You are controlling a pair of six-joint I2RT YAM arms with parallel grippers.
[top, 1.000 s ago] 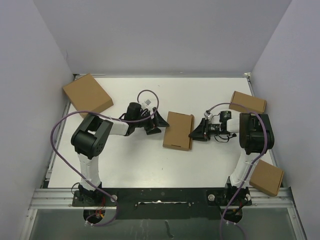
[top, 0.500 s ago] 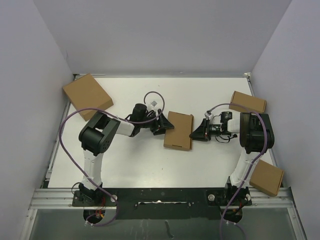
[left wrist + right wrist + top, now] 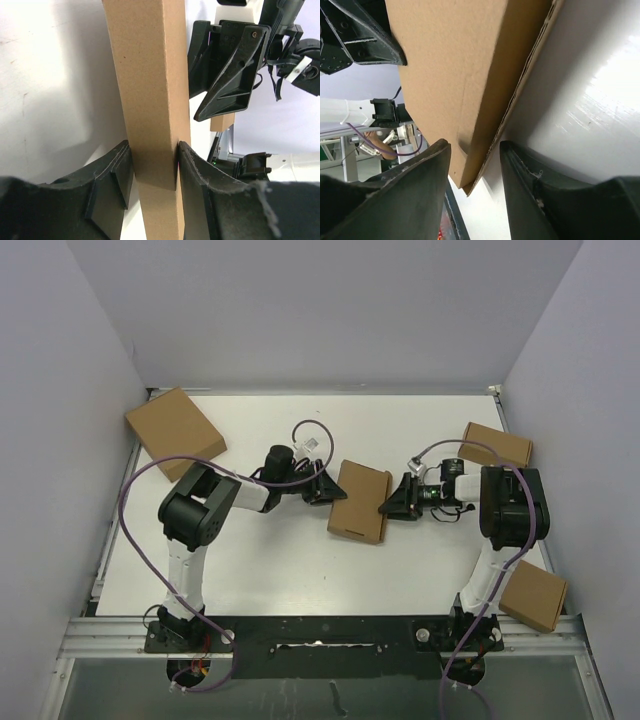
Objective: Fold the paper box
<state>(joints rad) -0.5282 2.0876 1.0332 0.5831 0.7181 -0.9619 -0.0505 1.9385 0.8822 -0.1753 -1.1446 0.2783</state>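
Observation:
The flat brown paper box (image 3: 360, 501) lies mid-table, slightly tilted. My left gripper (image 3: 325, 487) is at its left edge; in the left wrist view the box's edge (image 3: 150, 75) stands between the jaws of this gripper (image 3: 153, 146), and both fingers press on it. My right gripper (image 3: 392, 504) is at the box's right edge. In the right wrist view its jaws (image 3: 474, 147) stand apart around a corner of the box (image 3: 455, 65), with a gap on one side. The right gripper also shows beyond the box in the left wrist view (image 3: 225, 75).
Three other brown boxes lie around: one at the back left (image 3: 175, 428), one at the right (image 3: 495, 444) by the right arm, one at the near right (image 3: 533, 595). White walls close in the table (image 3: 270, 560) on three sides.
My left gripper has moved right to the box and closed on its left edge. The box has shifted and turned slightly. The right gripper has stayed at the right edge.

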